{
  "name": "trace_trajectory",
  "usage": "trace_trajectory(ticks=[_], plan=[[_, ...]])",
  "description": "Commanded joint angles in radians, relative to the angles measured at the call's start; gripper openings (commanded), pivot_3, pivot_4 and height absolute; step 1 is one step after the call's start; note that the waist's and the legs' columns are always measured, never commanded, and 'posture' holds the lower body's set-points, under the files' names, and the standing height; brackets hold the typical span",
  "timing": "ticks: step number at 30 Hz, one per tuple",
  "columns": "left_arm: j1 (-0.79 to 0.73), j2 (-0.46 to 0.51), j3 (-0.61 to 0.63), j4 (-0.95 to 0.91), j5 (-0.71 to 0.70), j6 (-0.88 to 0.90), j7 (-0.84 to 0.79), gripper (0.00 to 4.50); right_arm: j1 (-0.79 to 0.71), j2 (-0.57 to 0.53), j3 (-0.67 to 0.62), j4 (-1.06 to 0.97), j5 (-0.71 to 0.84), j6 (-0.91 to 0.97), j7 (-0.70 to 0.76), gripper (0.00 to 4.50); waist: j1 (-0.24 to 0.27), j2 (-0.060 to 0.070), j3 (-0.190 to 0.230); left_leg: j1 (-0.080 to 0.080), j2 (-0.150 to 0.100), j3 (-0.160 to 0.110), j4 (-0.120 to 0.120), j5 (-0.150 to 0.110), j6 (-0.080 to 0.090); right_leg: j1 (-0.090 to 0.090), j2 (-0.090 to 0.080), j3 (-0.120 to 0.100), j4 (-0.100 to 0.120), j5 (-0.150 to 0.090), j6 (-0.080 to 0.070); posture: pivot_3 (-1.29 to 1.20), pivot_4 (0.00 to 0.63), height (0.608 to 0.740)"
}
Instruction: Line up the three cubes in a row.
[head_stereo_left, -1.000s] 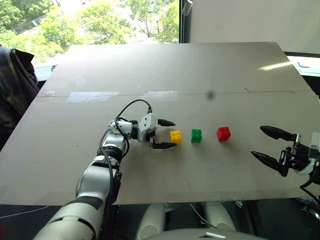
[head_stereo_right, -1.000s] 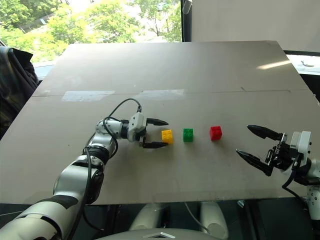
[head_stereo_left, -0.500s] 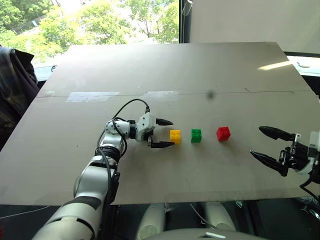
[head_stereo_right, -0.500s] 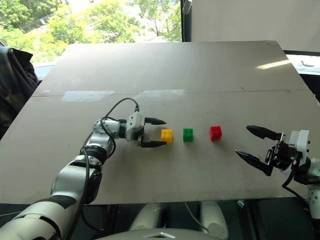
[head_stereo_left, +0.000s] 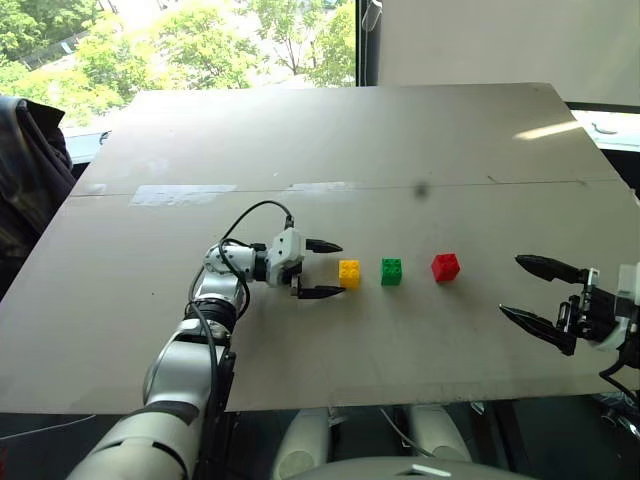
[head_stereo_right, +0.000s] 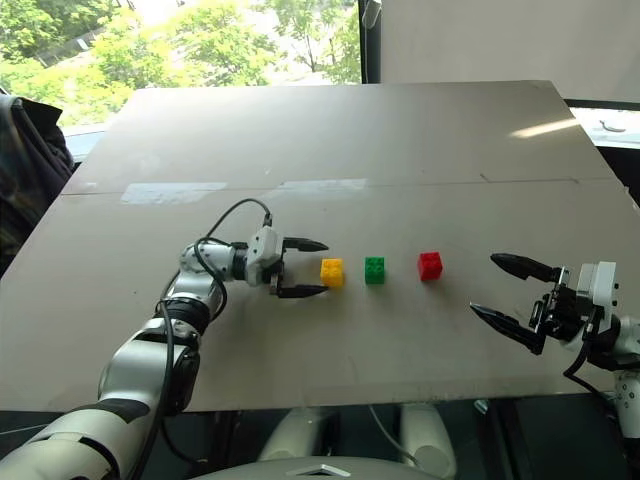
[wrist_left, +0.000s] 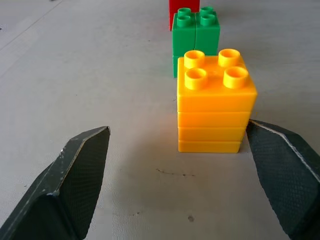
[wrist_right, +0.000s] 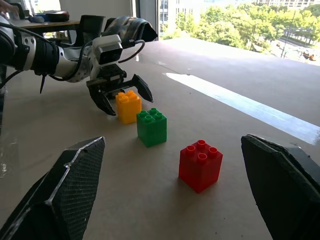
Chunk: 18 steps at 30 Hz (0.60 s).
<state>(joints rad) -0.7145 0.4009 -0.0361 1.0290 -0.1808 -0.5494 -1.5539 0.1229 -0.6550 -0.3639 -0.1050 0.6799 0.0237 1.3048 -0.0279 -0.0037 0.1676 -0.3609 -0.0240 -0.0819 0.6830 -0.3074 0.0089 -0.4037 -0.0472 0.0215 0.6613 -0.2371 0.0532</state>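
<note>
Setting: indoor test room or lab | Evidence: bare grey worktop (head_stereo_left: 330, 140) set before a large window (head_stereo_left: 200, 45) onto sunlit green trees (head_stereo_left: 120, 50); desks (wrist_right: 45, 22) and a draped garment (wrist_right: 127, 25) behind.

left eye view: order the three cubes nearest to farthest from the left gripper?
1. yellow cube: just past the tips of the open left gripper, at the row's left end.
2. green cube: middle of the row.
3. red cube: right end of the row, on the side of the right gripper.
</note>
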Motion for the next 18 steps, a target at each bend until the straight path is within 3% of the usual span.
trace_trajectory(ticks=[1,4,9,15,18], plan=[[0.084,0.042,0.025,-0.138,-0.056,0.072,-0.034,4.42,0.026,-0.010,-0.010,-0.040,0.011,-0.003,0.016,4.50,-0.004,0.000,0.000,0.000,0.000,0.000,0.000,0.000,0.000,0.000,0.000,0.000,0.000,0.000,0.000,0.00,0.150,0.740],[0.162,0.069,0.041,-0.279,-0.080,0.135,0.017,4.42,0.043,-0.011,-0.017,-0.024,0.000,-0.021,0.024,4.50,-0.007,0.000,0.000,0.000,0.002,0.000,0.000,0.000,0.000,0.000,0.000,0.001,0.000,0.000,0.000,0.00,0.150,0.740],[0.398,0.117,0.077,-0.728,-0.175,0.445,0.188,4.42,0.079,0.002,-0.018,0.028,-0.042,-0.056,0.009,4.50,-0.004,0.000,0.000,0.000,0.004,0.000,0.000,0.000,0.000,0.000,-0.001,0.000,-0.001,0.000,0.000,0.00,0.150,0.740],[0.772,0.103,0.114,-1.279,-0.155,0.746,0.568,4.42,0.051,-0.004,0.013,0.186,-0.188,-0.108,-0.077,4.50,0.007,0.001,0.001,0.000,0.005,0.001,-0.002,0.000,0.000,0.000,-0.007,0.003,-0.002,0.000,0.000,0.00,0.150,0.740],[0.894,0.102,0.114,-1.415,-0.144,0.823,0.674,4.42,0.018,-0.001,0.025,0.230,-0.204,-0.122,-0.087,4.50,0.010,0.001,0.001,0.001,0.006,0.002,-0.002,-0.001,0.000,0.000,-0.006,0.006,-0.003,0.000,0.000,0.00,0.150,0.740]])
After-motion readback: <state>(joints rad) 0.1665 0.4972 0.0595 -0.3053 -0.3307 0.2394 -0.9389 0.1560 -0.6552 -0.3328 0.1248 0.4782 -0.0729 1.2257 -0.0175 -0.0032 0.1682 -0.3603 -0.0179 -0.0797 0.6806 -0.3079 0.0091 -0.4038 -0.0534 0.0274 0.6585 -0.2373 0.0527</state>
